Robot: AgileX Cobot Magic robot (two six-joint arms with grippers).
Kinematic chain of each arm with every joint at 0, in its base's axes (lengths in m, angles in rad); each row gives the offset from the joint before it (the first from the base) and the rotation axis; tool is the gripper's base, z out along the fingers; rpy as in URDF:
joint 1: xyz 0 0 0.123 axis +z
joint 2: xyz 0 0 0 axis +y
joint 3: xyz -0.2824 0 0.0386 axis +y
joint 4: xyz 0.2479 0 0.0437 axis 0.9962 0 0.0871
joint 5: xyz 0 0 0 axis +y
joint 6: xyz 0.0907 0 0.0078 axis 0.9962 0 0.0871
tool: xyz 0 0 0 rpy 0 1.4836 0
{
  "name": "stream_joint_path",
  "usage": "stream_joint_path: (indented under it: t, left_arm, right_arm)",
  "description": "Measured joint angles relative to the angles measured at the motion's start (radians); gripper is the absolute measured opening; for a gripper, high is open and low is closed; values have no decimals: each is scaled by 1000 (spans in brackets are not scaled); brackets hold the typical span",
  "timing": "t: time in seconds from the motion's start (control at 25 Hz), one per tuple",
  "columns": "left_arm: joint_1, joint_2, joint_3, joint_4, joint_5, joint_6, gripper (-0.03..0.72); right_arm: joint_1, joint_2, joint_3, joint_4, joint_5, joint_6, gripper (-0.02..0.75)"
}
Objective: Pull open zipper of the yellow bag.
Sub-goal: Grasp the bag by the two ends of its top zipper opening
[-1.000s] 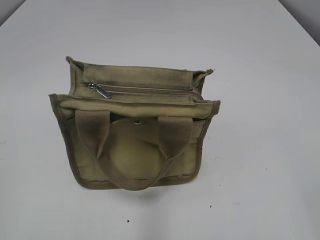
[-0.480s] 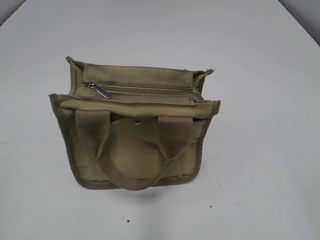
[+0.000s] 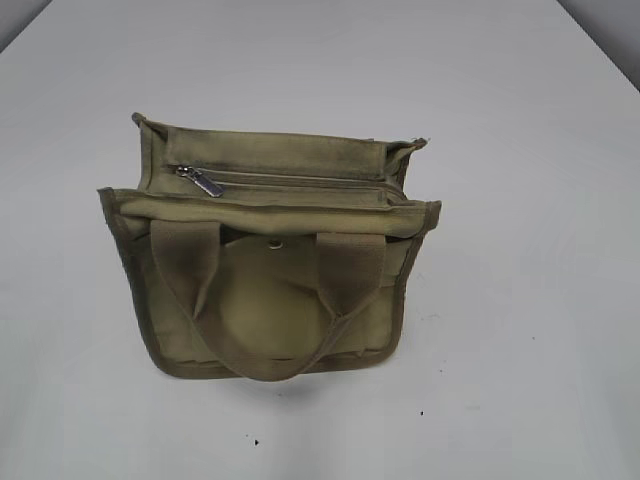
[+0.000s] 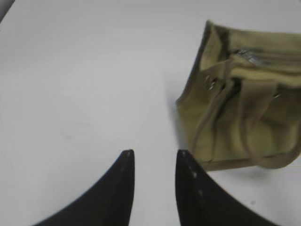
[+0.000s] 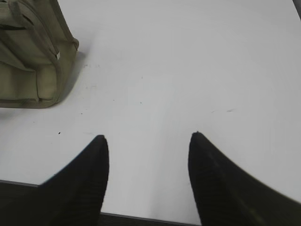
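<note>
The yellow bag [image 3: 270,260], a boxy khaki canvas tote with two webbing handles, stands in the middle of the white table. Its zipper [image 3: 300,182] runs across the top, with the silver pull tab [image 3: 203,181] at the left end. Neither arm shows in the exterior view. In the left wrist view my left gripper [image 4: 154,154] is open over bare table, the bag [image 4: 244,108] ahead to its right, and nothing lies between its fingers. My right gripper [image 5: 148,136] is open wider near the table's front edge, with the bag [image 5: 33,56] far off at the upper left.
The white table [image 3: 520,150] spreads around the bag on all sides. Its front edge [image 5: 141,217] shows just below the right gripper. A round metal snap [image 3: 275,243] sits on the bag's front between the handles.
</note>
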Motion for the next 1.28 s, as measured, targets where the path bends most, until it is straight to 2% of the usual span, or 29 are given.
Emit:
stream_joint_path:
  t: [0.24,0.48,0.56,0.8,0.96,1.12,1.28]
  left_arm:
    - [0,216,-16,-259,-197,9,240]
    - [0,573,-77,-622,-224,292,242]
    - [0,689,-122,-705,-198,333,255]
    - [-15,1020,-282,-769,-69,367,341]
    - [-120,1157,-357,-765,-78,369,355]
    - [-235,1281,-397,-740,-179,371,356]
    - [-261,1378,-442,-734,-245,369,356]
  right_arm:
    - [0,0,0,0,0,0,428]
    - [0,123,-18,53,-62,0,428]
    - [1,192,-34,90,-127,-4,428]
    - [78,393,-91,212,-309,-91,428]
    - [156,605,-164,325,-383,-253,428]
    - [236,859,-274,399,-420,-431,428]
    - [322,1068,-397,415,-428,-503,428]
